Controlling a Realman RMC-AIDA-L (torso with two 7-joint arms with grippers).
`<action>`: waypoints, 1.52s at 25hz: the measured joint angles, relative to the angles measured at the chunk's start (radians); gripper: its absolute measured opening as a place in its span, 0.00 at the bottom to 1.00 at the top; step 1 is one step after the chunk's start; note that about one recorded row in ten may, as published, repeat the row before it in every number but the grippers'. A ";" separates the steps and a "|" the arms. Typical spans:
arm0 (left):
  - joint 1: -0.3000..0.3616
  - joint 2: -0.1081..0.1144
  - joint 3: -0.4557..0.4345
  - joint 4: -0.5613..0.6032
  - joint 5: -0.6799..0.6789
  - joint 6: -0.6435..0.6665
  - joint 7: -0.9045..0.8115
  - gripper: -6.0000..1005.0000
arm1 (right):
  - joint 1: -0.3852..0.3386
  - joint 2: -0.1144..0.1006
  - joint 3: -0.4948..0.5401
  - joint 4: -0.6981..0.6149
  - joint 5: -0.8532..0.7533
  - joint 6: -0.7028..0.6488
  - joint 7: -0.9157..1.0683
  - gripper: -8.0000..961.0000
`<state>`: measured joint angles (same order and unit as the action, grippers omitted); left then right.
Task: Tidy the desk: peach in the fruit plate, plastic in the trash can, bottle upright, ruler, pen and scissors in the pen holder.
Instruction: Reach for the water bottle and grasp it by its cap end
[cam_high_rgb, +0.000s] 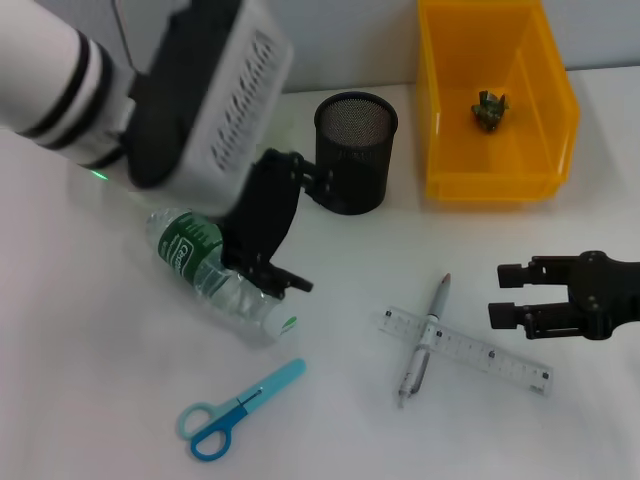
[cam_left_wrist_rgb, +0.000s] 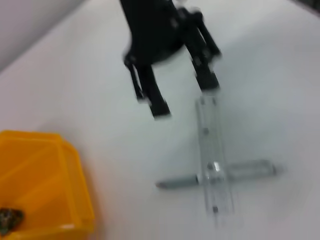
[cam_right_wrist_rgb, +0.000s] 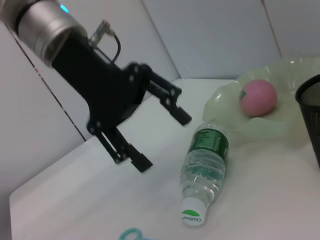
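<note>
Head view: bottle (cam_high_rgb: 215, 275) lying on side on white worktop (cam_high_rgb: 380, 430), cap toward scissors (cam_high_rgb: 235, 410). Left tool (cam_high_rgb: 272, 255) wide open, hovering just above bottle — nothing gripped. Peach (cam_right_wrist_rgb: 258, 97) already in fruit plate (cam_right_wrist_rgb: 227, 102), beside bottle base. Pen (cam_high_rgb: 425, 338) lying across ruler (cam_high_rgb: 466, 350). Right tool (cam_high_rgb: 505, 294) open, empty, low beside ruler. Pen holder (cam_high_rgb: 355, 152) upright, trash can (cam_high_rgb: 495, 100) to its right — crumpled plastic (cam_high_rgb: 491, 110) inside.

A plain white desk (cam_high_rgb: 90, 330) — evenly lit — meets a pale grey panelled wall (cam_right_wrist_rgb: 210, 35) behind.
</note>
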<state>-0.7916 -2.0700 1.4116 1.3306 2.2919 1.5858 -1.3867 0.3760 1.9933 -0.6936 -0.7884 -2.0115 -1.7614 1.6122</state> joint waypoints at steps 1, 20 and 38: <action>0.007 -0.001 0.033 0.012 0.026 -0.020 0.004 0.77 | 0.001 -0.002 0.002 0.004 0.000 0.001 0.002 0.79; -0.018 -0.004 0.328 -0.062 0.222 -0.144 0.012 0.76 | 0.017 -0.005 0.002 0.037 -0.017 0.068 0.021 0.79; -0.042 -0.004 0.407 -0.178 0.221 -0.240 -0.040 0.76 | 0.017 -0.005 0.003 0.058 -0.026 0.088 0.015 0.79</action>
<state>-0.8337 -2.0744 1.8184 1.1530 2.5129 1.3455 -1.4266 0.3932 1.9880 -0.6902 -0.7302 -2.0372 -1.6731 1.6275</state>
